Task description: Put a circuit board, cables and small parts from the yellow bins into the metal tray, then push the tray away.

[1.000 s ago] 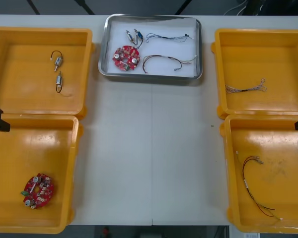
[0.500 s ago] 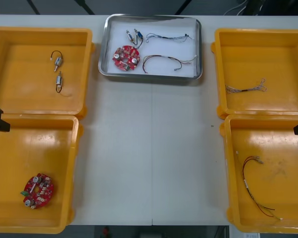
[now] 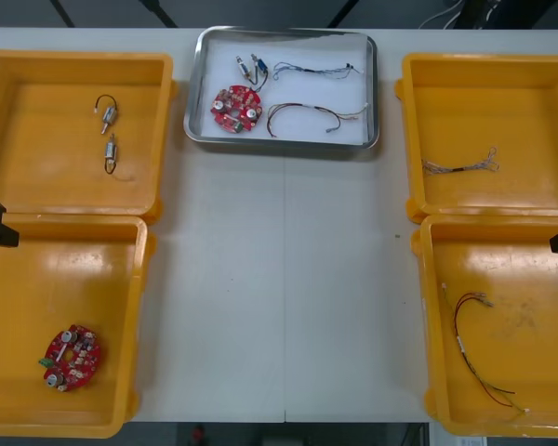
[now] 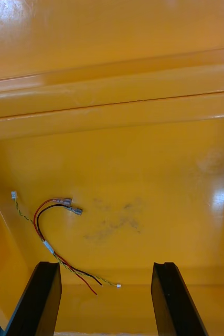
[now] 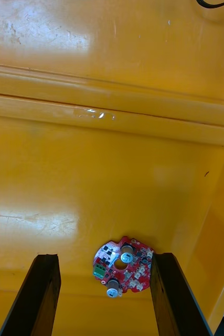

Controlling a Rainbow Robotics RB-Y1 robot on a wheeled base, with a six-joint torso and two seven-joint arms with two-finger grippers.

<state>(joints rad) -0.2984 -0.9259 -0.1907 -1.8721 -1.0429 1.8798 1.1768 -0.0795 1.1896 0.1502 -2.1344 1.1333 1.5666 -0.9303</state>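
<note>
1. left claw [image 5: 104, 257] up over the near left bin [image 3: 37, 279], fingers wide apart, nothing held.
2. flat on the floor of that bin, below the fingers: a round red board [image 3: 72, 357].
3. right claw [image 4: 105, 263] up over the near right bin [image 3: 530, 288], fingers wide apart as well, nothing held.
4. on the floor of that bin: a red and yellow wire [image 3: 459, 342], bent in a loop.
5. shiny tray [image 3: 302, 93], white inside, at the far side of the table [image 3: 288, 279], between the two far bins.
6. inside the tray: a second red board [image 3: 236, 109], two small metal parts [image 3: 255, 65] side by side just behind it, a blue and white wire [image 3: 312, 68], and a black wire [image 3: 302, 106] in front of that one.
7. in the far left bin [image 3: 46, 102]: two more small metal parts [image 3: 107, 111], near each other, not touching.
8. in the far right bin [image 3: 484, 102]: one thin wire [image 3: 460, 167].
</note>
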